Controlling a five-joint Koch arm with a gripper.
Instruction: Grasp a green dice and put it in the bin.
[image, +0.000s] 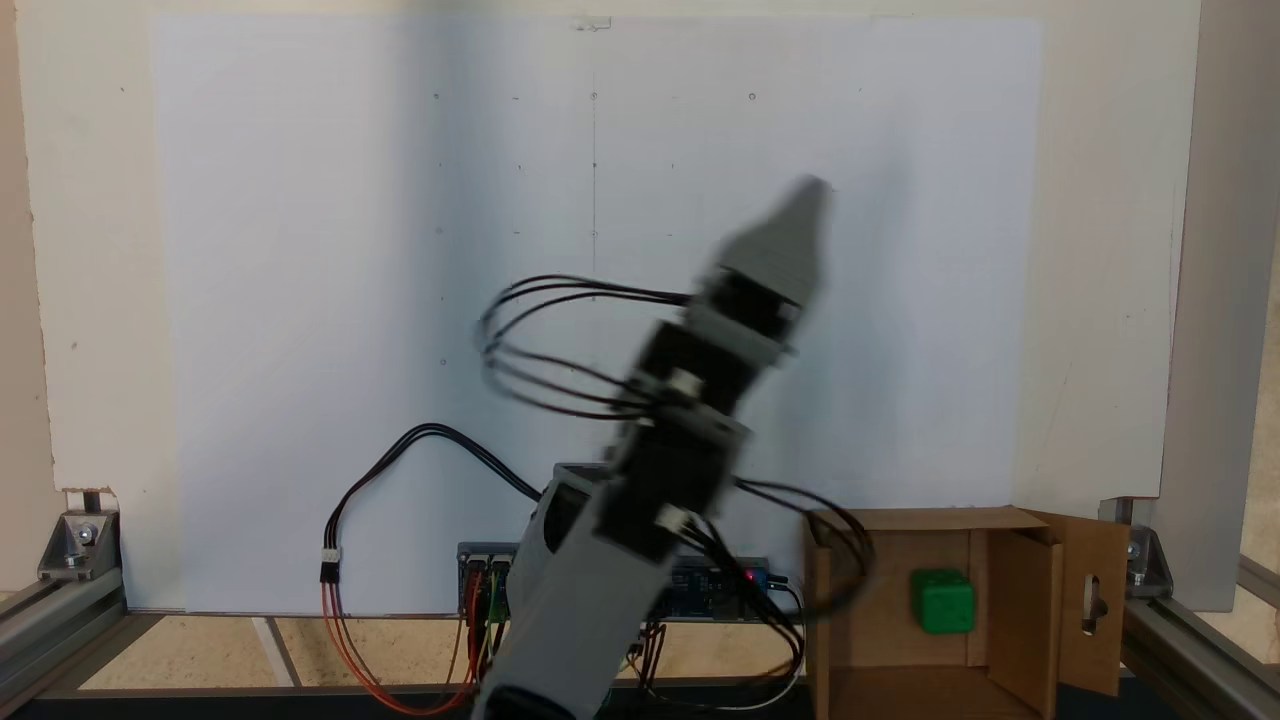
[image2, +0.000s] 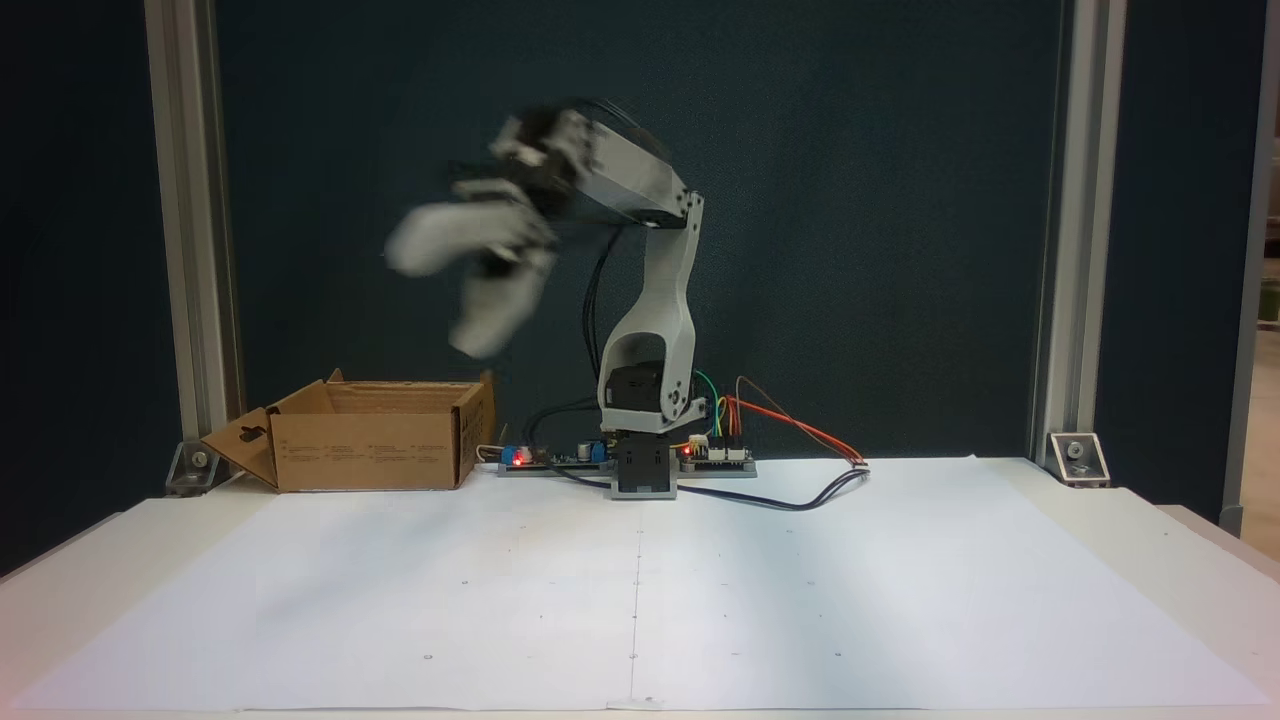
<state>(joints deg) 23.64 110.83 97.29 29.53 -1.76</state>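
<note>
Jaws spread wide on gripper (image2: 432, 298), empty, blurred, raised above bin (image2: 370, 460) at table's rear left corner. Green dice (image: 942, 601) inside bin. Judged: drop done, retreat phase. Next: back to rest, clear of flaps.

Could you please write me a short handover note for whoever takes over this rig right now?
Hand: raised in the air above and beside the bin, blurred by motion; its two fingers are spread apart and hold nothing.
Green dice: lying inside the bin, as a fixed view from above shows.
Bin: beside the arm's base at the edge of the white paper sheet, flaps open.
Done: the dice is in the bin.
Left: nothing for this dice, apart from perhaps parking the arm.
</note>
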